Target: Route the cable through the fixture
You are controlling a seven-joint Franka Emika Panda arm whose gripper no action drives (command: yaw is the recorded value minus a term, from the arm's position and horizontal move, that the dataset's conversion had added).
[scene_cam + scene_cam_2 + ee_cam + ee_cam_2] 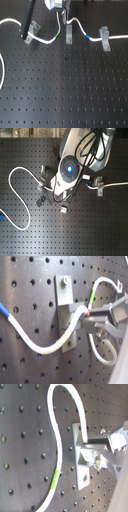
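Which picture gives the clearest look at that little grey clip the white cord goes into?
The first wrist view: the fixture sits near the middle of the frame, the cable crossing it. The first exterior view shows it small; the second exterior view hides it behind the arm.

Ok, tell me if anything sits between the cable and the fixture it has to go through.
Nothing visible does. In the first wrist view the claw holds the cable right against the fixture, with only bare perforated board around them. The first exterior view shows the other two grey clips off to either side.
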